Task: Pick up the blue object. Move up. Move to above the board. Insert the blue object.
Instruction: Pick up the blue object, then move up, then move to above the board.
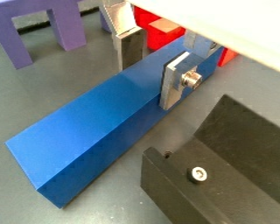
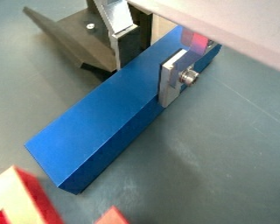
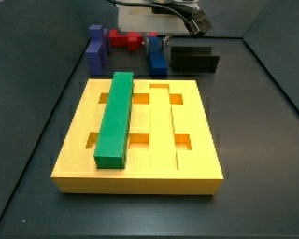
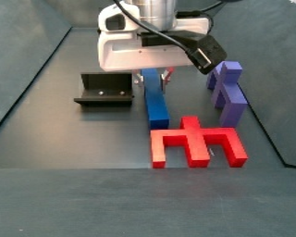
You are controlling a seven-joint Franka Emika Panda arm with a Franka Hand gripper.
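Note:
The blue object (image 1: 95, 131) is a long royal-blue bar lying flat on the grey floor. It shows in both wrist views (image 2: 108, 122) and both side views (image 3: 157, 56) (image 4: 155, 106). My gripper (image 1: 150, 83) (image 2: 146, 79) straddles the bar near its middle. Its silver fingers (image 1: 178, 80) sit flush against the bar's two long sides, shut on it. In a side view the white hand (image 4: 144, 46) stands right over the bar. The yellow board (image 3: 196, 121) lies nearer the camera, apart from the bar, with a green bar (image 3: 115, 117) in one groove.
The dark fixture (image 4: 104, 91) (image 1: 224, 166) stands beside the blue bar. A purple block (image 4: 228, 93) (image 1: 43, 31) stands on the bar's other side. A red comb-shaped piece (image 4: 198, 146) (image 2: 25, 197) lies off one end of the bar.

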